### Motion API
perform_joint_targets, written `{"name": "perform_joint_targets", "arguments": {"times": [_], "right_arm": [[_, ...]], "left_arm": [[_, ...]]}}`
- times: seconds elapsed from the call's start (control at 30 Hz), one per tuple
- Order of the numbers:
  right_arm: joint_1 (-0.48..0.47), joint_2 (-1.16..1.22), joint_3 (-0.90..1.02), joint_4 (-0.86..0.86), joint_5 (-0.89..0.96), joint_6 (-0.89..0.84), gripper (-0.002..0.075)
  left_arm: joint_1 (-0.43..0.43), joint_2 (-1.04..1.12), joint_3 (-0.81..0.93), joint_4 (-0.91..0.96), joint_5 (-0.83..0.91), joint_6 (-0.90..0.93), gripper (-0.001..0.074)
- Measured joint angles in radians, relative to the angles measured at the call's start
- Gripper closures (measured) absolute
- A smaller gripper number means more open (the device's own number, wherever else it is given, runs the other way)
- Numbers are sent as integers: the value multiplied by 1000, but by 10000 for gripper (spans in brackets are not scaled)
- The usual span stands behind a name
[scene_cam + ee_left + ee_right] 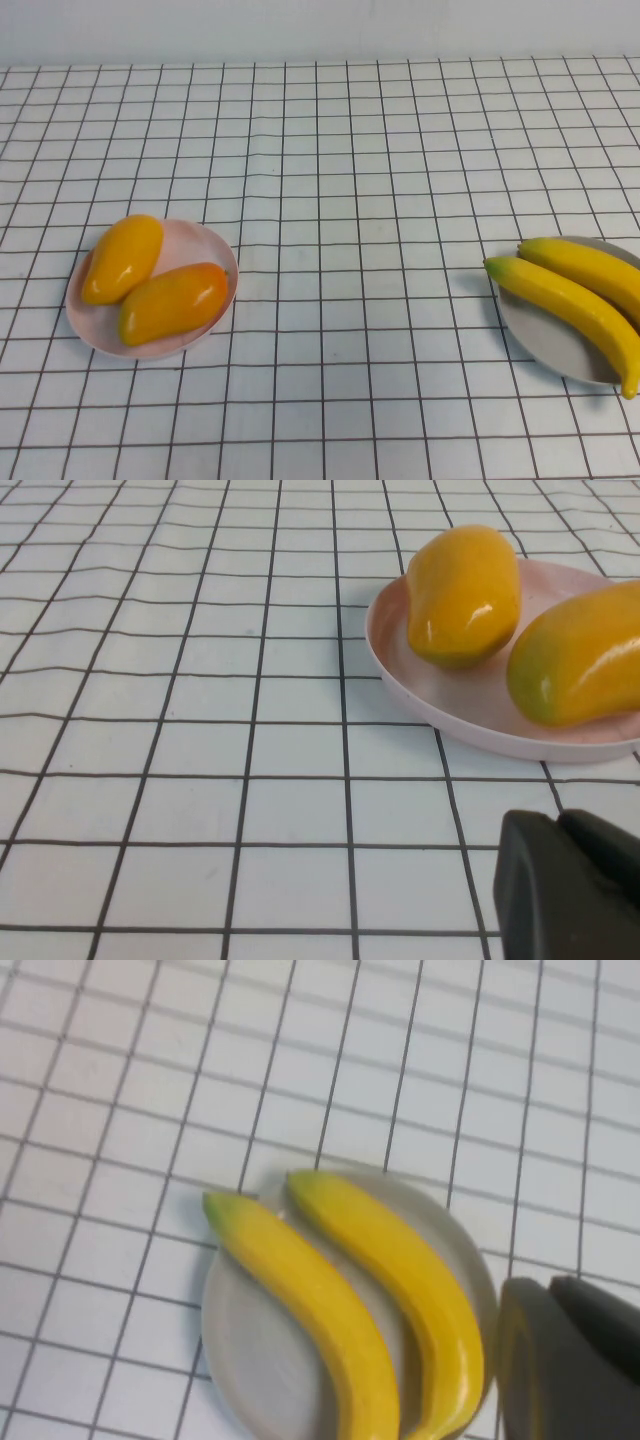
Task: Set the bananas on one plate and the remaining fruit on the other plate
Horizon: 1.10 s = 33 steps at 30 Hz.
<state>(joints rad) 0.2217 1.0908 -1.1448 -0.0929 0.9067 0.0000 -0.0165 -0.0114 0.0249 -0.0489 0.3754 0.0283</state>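
From the high view, the two bananas (pixel 585 295) lie side by side on the grey-blue plate (pixel 545 340) at the right of the checked bench (pixel 340 180), and the two mango-like fruits (pixel 150 280) rest together on the pink plate (pixel 95 335) at the left; each kind has its own plate, so the sorting looks finished, and neither arm shows here. In the left wrist view, the left end effector (pixel 570 890) hovers low over the bench, its dark fingers pressed together and holding nothing, with the pink plate (pixel 460 715) and its fruits (pixel 465 590) just beyond it, not touched. In the right wrist view, the right end effector (pixel 570 1360) hangs above the grey-blue plate's (pixel 250 1340) edge, its fingers pressed together and empty, with the bananas (pixel 340 1290) beside it and free of it.
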Motion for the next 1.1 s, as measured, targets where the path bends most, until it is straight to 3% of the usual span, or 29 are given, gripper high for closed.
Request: {"name": "perform_joint_targets", "arguments": {"times": [0.43, 0.67, 0.87, 1.1], "right_arm": [[-2, -514, 461, 11, -331, 0, 740], [-2, -645, 579, 106, -464, 0, 740], [-2, -658, 589, 128, -492, 0, 740], [-2, -662, 596, 101, -344, 10, 741]], "left_arm": [[0, 0, 0, 0, 0, 0, 738], [0, 0, 0, 0, 0, 0, 738], [0, 0, 0, 0, 0, 0, 738], [0, 0, 0, 0, 0, 0, 738]]}}
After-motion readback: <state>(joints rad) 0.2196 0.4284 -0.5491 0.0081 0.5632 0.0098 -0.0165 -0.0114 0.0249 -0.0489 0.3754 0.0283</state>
